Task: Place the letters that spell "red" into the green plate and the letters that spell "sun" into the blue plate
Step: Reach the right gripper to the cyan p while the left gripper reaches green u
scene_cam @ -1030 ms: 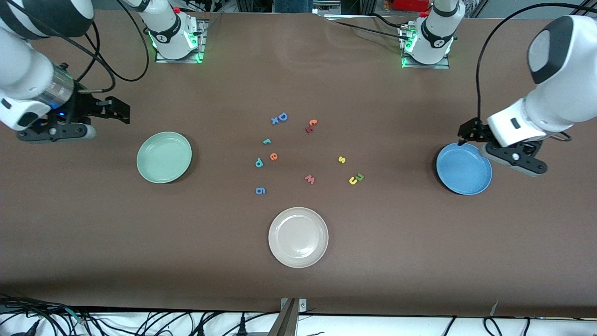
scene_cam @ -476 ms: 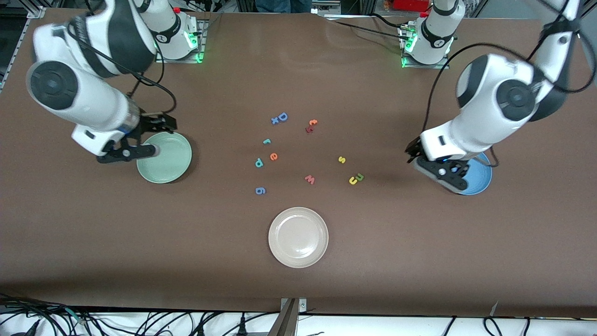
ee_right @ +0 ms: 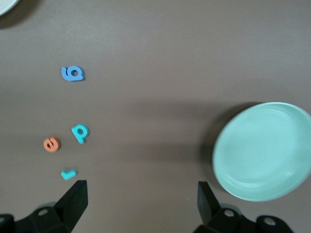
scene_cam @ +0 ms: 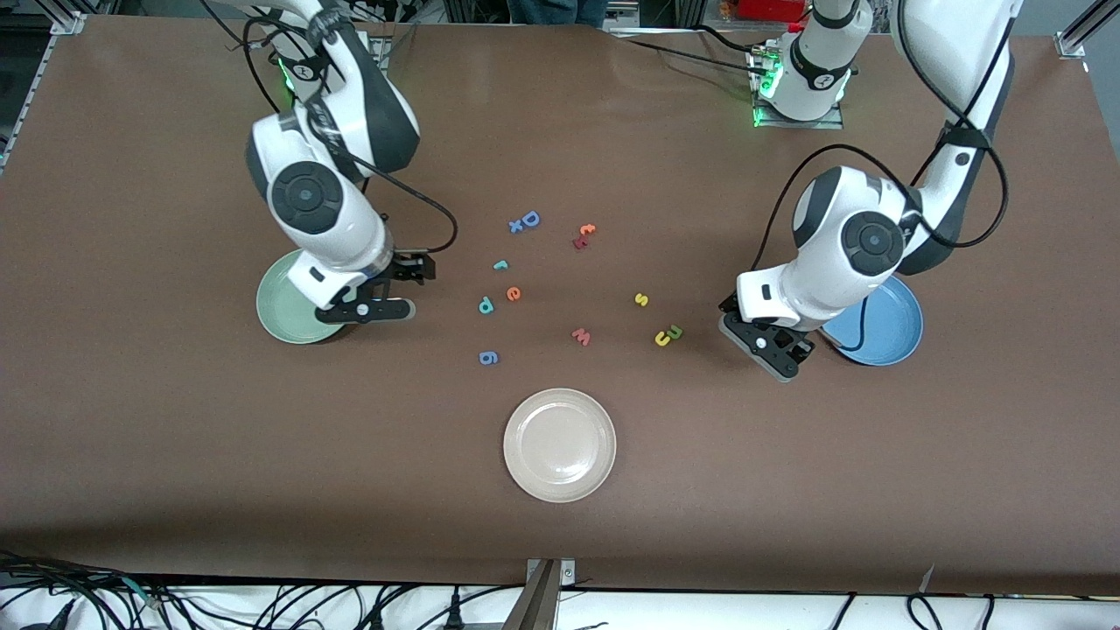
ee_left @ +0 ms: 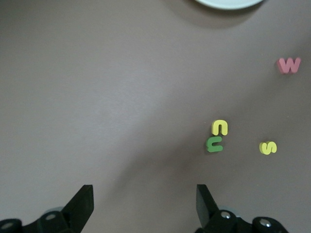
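Judging by their look, the foam letters are light, soft and low: pinch each across its flat edges. Teal r (scene_cam: 500,264), orange e (scene_cam: 514,294) and teal d (scene_cam: 486,305) lie at three o'clock of the green plate (scene_cam: 284,313); yellow s (scene_cam: 641,299), yellow u (scene_cam: 662,339) and olive n (scene_cam: 675,332) at nine o'clock of the blue plate (scene_cam: 884,328). The left gripper (scene_cam: 770,347) and right gripper (scene_cam: 385,293) hover wide open, empty.

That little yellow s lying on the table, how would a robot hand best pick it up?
The yellow s lies flat on the table with bare surface all round it, apart from the yellow u. Probably best to come straight down from above and pinch across its narrow middle, one fingertip on each outer edge. The left end effector, open nearby, looks best placed.
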You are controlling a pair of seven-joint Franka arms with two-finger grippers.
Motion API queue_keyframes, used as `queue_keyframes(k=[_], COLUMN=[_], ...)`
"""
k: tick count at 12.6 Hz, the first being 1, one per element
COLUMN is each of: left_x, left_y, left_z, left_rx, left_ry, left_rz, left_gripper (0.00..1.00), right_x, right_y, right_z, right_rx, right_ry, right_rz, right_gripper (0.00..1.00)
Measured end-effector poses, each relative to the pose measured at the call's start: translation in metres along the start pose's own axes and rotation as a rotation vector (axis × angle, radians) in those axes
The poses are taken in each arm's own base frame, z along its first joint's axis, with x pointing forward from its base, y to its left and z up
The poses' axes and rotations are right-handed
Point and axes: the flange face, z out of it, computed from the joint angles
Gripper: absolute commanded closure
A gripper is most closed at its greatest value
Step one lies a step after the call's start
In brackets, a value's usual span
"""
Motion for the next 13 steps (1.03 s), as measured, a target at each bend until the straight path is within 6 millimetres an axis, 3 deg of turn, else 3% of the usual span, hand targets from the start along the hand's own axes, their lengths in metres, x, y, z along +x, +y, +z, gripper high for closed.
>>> queue_keyframes(k=[5, 8, 9, 10, 13], left_x=[0.009, 0.008, 0.009, 0.01, 0.017], left_y=[0.037, 0.048, 0.05, 0.054, 0.068], left_z=[0.052, 0.084, 0.091, 0.096, 0.106], left_rx=[-0.026, -0.007, 0.003, 0.004, 0.004], left_ry=[-0.071, -0.117, -0.117, -0.121, -0.126], left_rz=[-0.035, -0.035, -0.04, -0.041, -0.051], left_gripper=[0.09, 0.09, 0.09, 0.09, 0.09], right_x=[-0.027, -0.025, -0.024, -0.024, -0.029], right_y=[-0.051, -0.072, -0.075, -0.077, -0.093], right_z=[0.084, 0.127, 0.137, 0.144, 0.151], right_rx=[0.018, 0.04, 0.043, 0.046, 0.077], right_ry=[0.054, 0.097, 0.104, 0.109, 0.125], right_rz=[0.027, 0.014, 0.009, 0.006, -0.003], right_gripper=[0.02, 0.19, 0.31, 0.35, 0.36])
